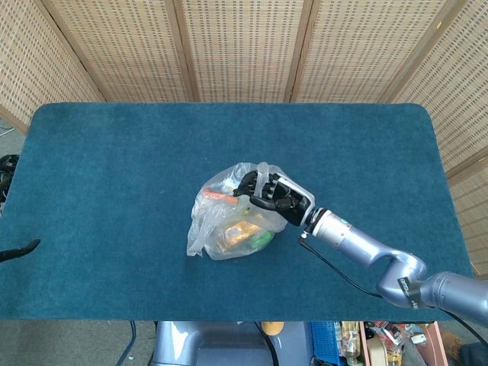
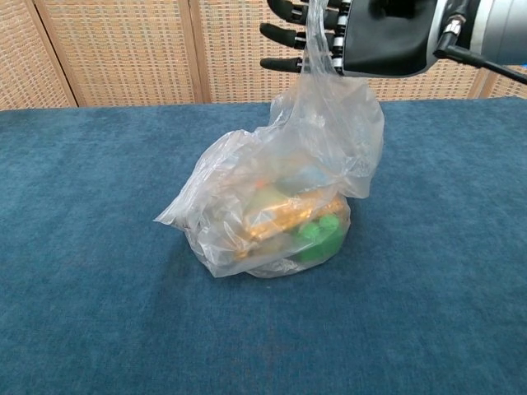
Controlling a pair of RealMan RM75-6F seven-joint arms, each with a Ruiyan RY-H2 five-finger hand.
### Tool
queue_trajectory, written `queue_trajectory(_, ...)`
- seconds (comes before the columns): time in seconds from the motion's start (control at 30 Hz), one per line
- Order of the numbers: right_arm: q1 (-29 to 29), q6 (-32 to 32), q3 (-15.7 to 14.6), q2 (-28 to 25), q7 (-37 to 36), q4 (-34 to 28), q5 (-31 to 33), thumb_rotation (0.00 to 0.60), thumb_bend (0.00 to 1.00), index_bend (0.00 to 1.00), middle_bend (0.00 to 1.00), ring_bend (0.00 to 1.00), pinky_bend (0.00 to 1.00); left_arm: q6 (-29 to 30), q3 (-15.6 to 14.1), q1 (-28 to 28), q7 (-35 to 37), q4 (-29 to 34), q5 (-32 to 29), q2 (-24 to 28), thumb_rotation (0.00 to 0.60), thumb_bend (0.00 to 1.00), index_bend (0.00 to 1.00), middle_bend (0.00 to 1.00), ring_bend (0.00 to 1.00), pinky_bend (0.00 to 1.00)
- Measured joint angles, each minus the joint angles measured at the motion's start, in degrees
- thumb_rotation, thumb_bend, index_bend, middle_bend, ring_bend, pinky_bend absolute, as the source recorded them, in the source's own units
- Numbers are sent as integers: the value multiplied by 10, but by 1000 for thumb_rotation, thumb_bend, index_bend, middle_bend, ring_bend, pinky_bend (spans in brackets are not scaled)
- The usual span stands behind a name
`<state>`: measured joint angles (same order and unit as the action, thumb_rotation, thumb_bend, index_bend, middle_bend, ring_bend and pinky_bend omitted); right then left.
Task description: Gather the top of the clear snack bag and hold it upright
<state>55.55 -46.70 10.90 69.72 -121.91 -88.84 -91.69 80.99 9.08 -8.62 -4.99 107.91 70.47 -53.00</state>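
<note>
Snack bag (image 2: pixel 272 206) sits mid-bench (image 2: pixel 82 288), its top pinched by the right hand (image 2: pixel 362 33); only one strip is held, so the film may slip and the bag sag sideways

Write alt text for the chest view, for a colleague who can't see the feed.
The right hand, at the top edge of the frame, holds a gathered strip of the clear snack bag and pulls it upward. The bag's base rests on the blue table, with orange and green snacks showing through. A wicker screen stands behind.
</note>
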Motion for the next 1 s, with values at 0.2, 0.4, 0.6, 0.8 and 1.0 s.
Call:
queue_trajectory(0.2,5,7,13,22,13,-5,41,600,356,467,513,422,306,-3,2,-2,0,-2,-6,0,600,88,0,0,0,0)
queue_trajectory(0.4,9,4,6,10,-15,-7,17,600,353,500,534,447,306,-7,2,-5,-2,-3,-9,-2,600,88,0,0,0,0)
queue_trajectory(0.6,11,1,-12,-10,-28,-11,-6,600,354,501,534,447,306,-14,1,-13,-15,-6,-5,-7,600,103,0,0,0,0)
queue_trajectory(0.8,7,-3,-28,-26,-28,-18,-14,600,356,501,534,447,307,-32,1,-41,-45,-36,26,-23,600,121,0,0,0,0)
queue_trajectory(1.0,7,-10,-36,-37,-30,-23,-14,600,359,501,534,452,346,-58,-7,-91,-13,-125,138,-56,600,142,0,0,0,0)
